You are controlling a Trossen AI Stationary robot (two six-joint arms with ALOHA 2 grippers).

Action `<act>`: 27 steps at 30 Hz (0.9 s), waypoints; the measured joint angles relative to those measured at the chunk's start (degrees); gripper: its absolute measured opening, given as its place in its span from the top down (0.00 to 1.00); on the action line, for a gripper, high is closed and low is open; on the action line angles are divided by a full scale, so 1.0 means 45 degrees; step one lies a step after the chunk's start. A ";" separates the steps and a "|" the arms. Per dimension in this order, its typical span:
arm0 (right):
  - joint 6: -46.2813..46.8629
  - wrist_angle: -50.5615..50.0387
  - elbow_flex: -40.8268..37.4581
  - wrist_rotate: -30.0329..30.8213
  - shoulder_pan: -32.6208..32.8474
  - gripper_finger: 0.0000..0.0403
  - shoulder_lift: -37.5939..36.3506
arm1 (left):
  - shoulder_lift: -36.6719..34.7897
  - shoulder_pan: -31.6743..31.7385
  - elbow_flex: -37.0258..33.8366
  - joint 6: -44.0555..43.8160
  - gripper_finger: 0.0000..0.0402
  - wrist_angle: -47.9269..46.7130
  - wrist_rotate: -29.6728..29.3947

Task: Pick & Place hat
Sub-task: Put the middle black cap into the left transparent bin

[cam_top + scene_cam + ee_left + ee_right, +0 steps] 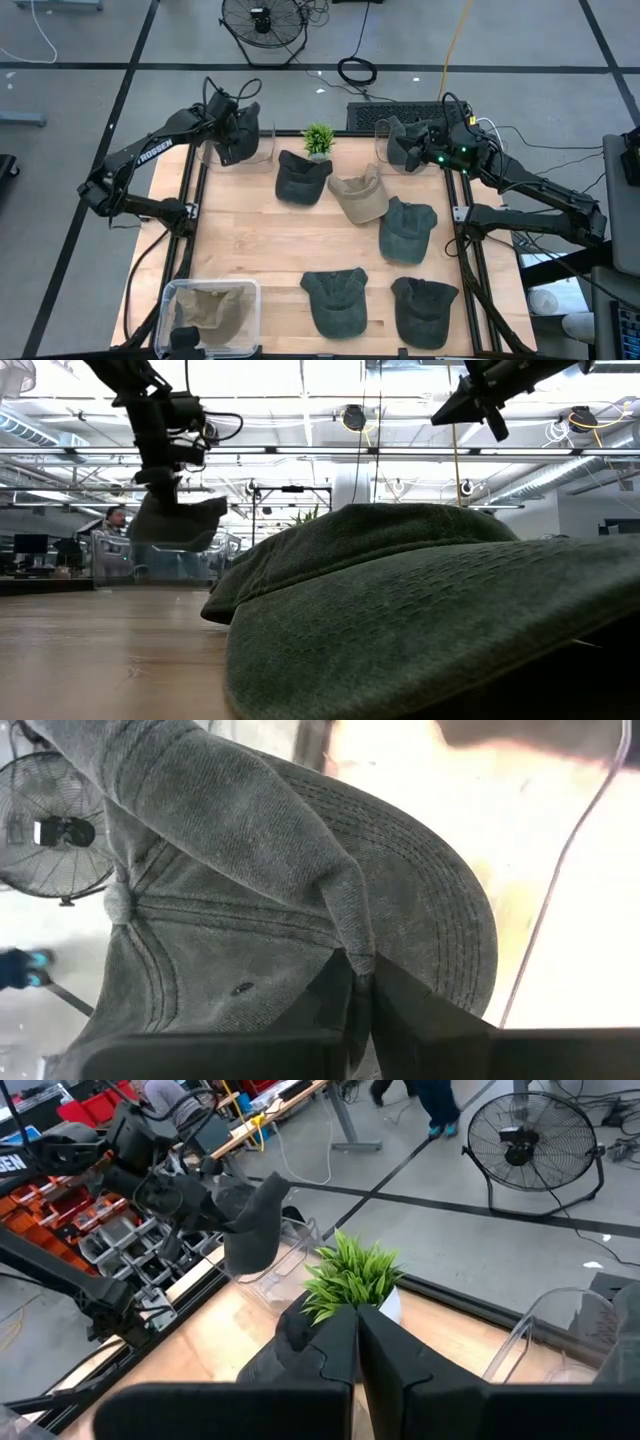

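Overhead strip lights and a floor fan (262,24) frame a light wooden table (250,250) where two dark arms work among scattered caps, with a small green plant (319,138) at the far edge as the fixed marker. Just to the plant's left, the left gripper (236,128) holds a dark grey hat (240,135) in the air above a clear plastic bin (262,147); its fingers (330,995) pinch a fold of the crown fabric, and the hat hangs down from them, brim outward and curved, its long axis running roughly away from the wrist. The cloth looks washed and faded, with rows of stitching along the brim and a button at the crown's top. The drop, by the look of it, turns on the hat sitting directly over the bin rather than its rim, and the left arm is clearly the one placed for it. To the plant's right, the right gripper (412,150) waits with its fingers closed and empty, beside a second clear bin (385,140). Five more caps lie on the table nearer the camera side, one tan cap (360,195) among green ones.
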 joint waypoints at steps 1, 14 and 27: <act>0.0005 0.0000 0.0000 0.0000 0.0000 0.99 0.0032 | 0.0000 0.0030 -0.0067 0.0127 0.93 0.0001 0.0002; 0.0193 0.0005 0.0000 -0.0005 0.0000 0.99 0.0122 | 0.0000 0.0608 -0.0202 0.0715 0.93 0.0024 0.0016; 0.0199 0.0005 0.0000 -0.0005 0.0000 0.99 0.0122 | 0.0330 0.0603 -0.0202 0.1032 0.92 0.0007 0.0235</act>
